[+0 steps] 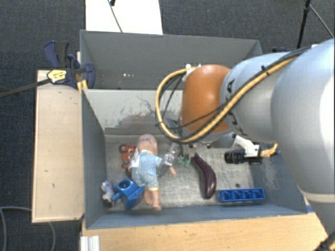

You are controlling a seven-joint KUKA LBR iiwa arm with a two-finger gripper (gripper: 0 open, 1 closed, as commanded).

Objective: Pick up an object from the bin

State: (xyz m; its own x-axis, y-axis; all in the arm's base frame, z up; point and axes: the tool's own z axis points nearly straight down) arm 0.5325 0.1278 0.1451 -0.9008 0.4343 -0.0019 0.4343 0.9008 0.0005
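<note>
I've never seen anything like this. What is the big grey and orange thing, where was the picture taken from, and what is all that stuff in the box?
The big pale grey shape is a robot arm, reaching in from the right; the orange dome and looped cables are parts of it. The camera looks down from above, slightly sideways, into a grey metal bin. On its floor lie a baby doll in pale blue clothes, a blue plastic toy by its legs, a dark purple toy aubergine, a flat blue block with holes and a small reddish-brown thing behind the doll. The arm's claw hangs under the dome, between doll and aubergine. Whether it holds anything cannot be seen.
</note>
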